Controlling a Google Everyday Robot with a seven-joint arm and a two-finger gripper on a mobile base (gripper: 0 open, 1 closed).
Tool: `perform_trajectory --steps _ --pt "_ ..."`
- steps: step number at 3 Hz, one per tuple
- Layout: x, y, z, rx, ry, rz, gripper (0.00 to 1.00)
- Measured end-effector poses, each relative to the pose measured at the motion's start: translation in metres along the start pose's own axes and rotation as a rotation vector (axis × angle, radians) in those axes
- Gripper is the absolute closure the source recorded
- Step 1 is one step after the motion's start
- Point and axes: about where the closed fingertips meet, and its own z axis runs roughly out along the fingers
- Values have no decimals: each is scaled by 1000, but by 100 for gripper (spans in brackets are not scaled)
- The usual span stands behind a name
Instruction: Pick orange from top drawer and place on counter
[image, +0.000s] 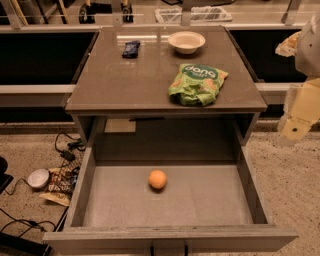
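The orange (157, 179) is a small round fruit lying on the speckled grey floor of the top drawer (252, 192), near its middle. The drawer is pulled fully open toward me. Above and behind it is the glossy grey-brown counter (135, 80). My gripper (296, 125) hangs at the far right edge of the view, on a cream-coloured arm, to the right of the cabinet, above floor level and well away from the orange. It holds nothing that I can see.
On the counter are a green snack bag (197, 84) at the front right, a white bowl (186, 41) at the back and a small dark packet (131, 48) at the back left. Cables, a white round object (38, 177) and a wrapper (57, 189) lie on the floor to the left.
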Motion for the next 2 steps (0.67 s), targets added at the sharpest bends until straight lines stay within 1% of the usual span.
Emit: perform_trajectory --steps 1,2 --pt "-5 0 4 -2 -9 -4 0" --pt "-14 5 25 -12 -57 -7 0"
